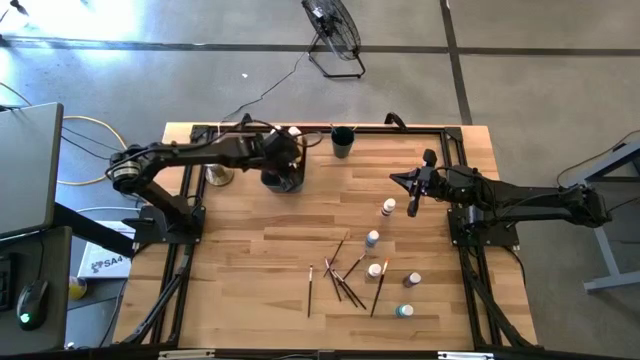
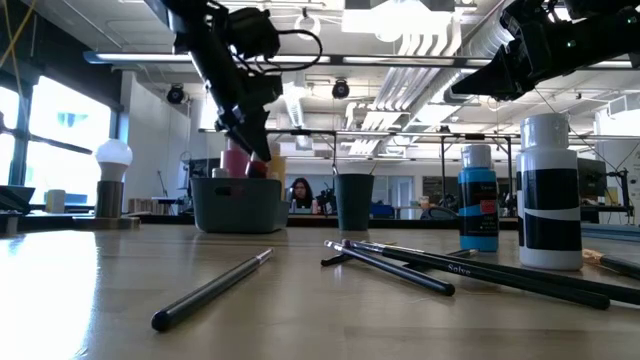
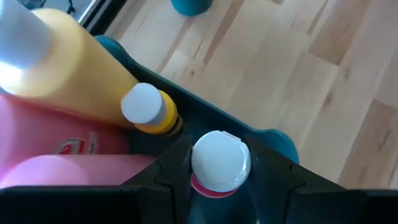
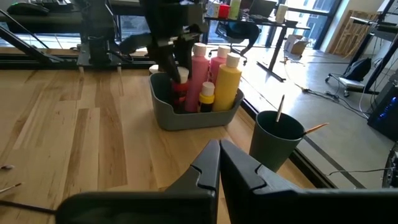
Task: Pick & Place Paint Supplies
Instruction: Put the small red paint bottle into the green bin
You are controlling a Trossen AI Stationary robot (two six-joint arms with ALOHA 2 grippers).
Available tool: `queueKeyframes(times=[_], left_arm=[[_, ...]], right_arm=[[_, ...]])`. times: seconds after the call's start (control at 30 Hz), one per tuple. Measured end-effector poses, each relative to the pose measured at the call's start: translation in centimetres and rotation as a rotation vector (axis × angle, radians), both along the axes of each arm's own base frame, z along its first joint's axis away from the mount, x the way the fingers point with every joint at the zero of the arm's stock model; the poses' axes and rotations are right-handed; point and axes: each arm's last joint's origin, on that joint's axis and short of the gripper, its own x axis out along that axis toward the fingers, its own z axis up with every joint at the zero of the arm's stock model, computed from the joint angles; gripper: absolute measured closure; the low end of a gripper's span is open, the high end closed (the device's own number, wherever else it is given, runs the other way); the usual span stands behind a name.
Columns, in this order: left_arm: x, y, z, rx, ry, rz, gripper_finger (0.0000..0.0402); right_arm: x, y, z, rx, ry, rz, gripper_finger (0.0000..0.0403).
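The grey bin (image 4: 186, 115) is crowded with a tall pink bottle (image 4: 199, 71) and a yellow bottle (image 4: 229, 81). The left claw (image 3: 214, 180) grips a small red paint bottle (image 3: 219, 163) over it; letting go crooked could tip it. The right claw (image 4: 219, 163) waits, shut and empty

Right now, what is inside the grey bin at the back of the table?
The grey bin holds tall pink bottles, a yellow bottle, a small yellow one and a small red bottle gripped by the left gripper. Its floor is hidden.
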Motion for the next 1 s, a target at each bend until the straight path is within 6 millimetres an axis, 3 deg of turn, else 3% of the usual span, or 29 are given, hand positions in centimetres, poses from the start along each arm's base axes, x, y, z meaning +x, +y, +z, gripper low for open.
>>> queueKeyframes(times=[0.47, 0.77, 1.0], left_arm=[[-0.8, -0.1, -3.3, 0.057, -0.001, 0.065, 0.0278], [-0.9, 0.0, -3.4, 0.090, 0.008, 0.072, 0.0278], [-2.1, -0.4, -1.8, 0.112, -0.005, 0.083, 0.0278]], right_arm=[[0.0, 0.0, 0.0, 0.003, -0.002, -0.001, 0.0398], [0.0, 0.0, 0.0, 0.018, -0.009, -0.004, 0.0398], [0.0, 0.0, 0.0, 0.027, -0.011, -0.006, 0.0398]])
